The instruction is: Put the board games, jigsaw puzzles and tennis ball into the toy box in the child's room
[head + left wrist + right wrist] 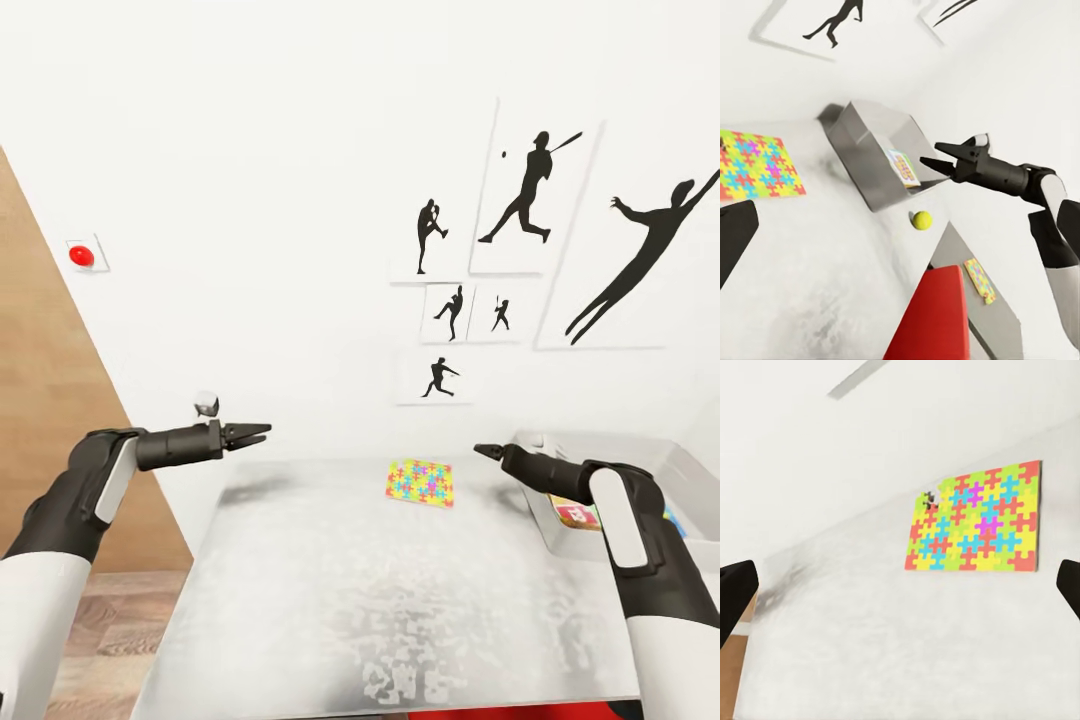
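One jigsaw puzzle (421,483) is seen lying flat on the table (330,600) near the wall, between the two raised arms, ahead of the empty, parted right pincer (487,452) and well apart from the empty left pincer (258,434), which is wide open. Beside the toy box (859,157), which holds a board game (904,167), a tennis ball (921,220) is seen resting, with a second puzzle (980,280) lower down.

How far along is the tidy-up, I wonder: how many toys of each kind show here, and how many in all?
Jigsaw puzzles: 2
Tennis ball: 1
Board game, already in the toy box: 1
Total: 4 toys
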### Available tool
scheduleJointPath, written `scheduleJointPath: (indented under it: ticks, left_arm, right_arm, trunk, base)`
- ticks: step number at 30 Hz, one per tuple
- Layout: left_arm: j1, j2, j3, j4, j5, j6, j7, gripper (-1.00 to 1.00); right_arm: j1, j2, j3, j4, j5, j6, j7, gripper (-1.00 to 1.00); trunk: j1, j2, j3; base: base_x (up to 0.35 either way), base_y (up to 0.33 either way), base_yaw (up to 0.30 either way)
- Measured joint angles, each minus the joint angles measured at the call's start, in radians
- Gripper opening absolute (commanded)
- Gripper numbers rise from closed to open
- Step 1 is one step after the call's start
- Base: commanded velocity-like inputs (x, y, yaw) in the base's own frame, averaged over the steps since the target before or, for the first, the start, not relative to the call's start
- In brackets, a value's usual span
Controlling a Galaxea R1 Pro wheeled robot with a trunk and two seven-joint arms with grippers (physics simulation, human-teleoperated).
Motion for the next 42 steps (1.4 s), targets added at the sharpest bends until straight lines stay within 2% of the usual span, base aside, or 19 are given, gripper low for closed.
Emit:
scheduleJointPath:
  ticks: [13, 28, 42]
  left_arm:
    - [0.017, 0.006, -0.015, 0.001, -0.002, -0.005, -0.005, 1.00]
    - [0.040, 0.005, -0.015, -0.001, -0.008, -0.011, -0.035, 1.00]
    - [0.042, 0.007, -0.009, -0.001, -0.007, -0.012, -0.043, 1.00]
  right_arm:
    - [0.001, -0.001, 0.001, 0.015, 0.002, 0.000, -0.002, 1.00]
    - [0.004, -0.002, 0.001, 0.017, 0.004, -0.002, -0.009, 1.00]
    - [0.004, -0.003, 0.001, 0.017, 0.003, 0.000, -0.026, 1.00]
  trunk:
    - [0.000, 0.000, 0.000]
    - [0.000, 0.000, 0.000]
    - [0.000, 0.000, 0.000]
  base:
    - [0.000, 0.000, 0.000]
    - [0.003, 0.000, 0.000]
    - [0.095, 0.016, 0.000]
